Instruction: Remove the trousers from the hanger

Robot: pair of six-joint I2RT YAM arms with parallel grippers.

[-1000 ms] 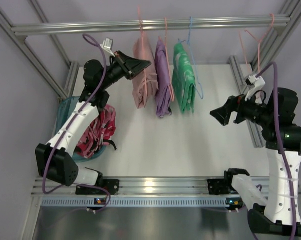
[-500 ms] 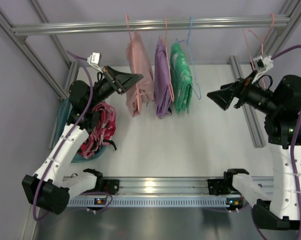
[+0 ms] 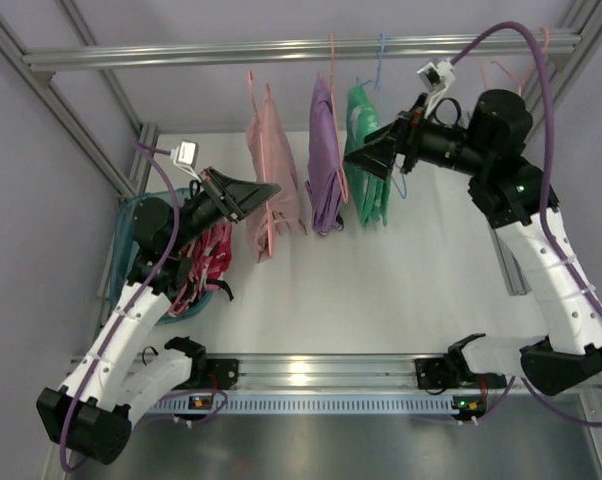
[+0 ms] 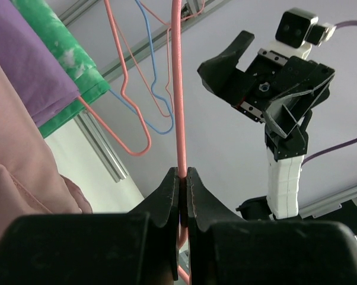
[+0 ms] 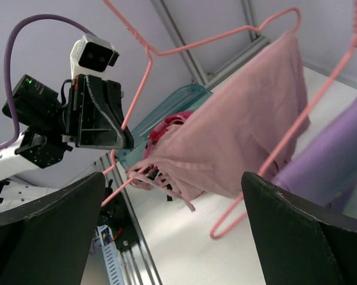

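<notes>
The pale pink trousers (image 3: 273, 170) hang folded over the salmon wire hanger (image 3: 251, 100), whose hook is below the rail and clear of it. My left gripper (image 3: 263, 192) is shut on the hanger's wire at the trousers' left side. The left wrist view shows the wire (image 4: 178, 107) pinched between the closed fingers, gripper (image 4: 182, 173), with the trousers (image 4: 18, 178) at left. My right gripper (image 3: 366, 155) is open and empty, up by the green garment, facing the trousers. In the right wrist view the trousers (image 5: 244, 136) and hanger (image 5: 184, 44) lie beyond the spread gripper (image 5: 172, 178).
A purple garment (image 3: 324, 170) and a green garment (image 3: 368, 175) hang on the rail (image 3: 181, 52), the green one on a blue hanger (image 3: 381, 60). Empty salmon hangers (image 3: 501, 70) hang at right. A teal bin (image 3: 141, 215) with red clothes stands at left.
My left gripper has carried the hanger and trousers off the rail, leftward and towards the near side. My right arm has swung up and left to the hanging garments.
</notes>
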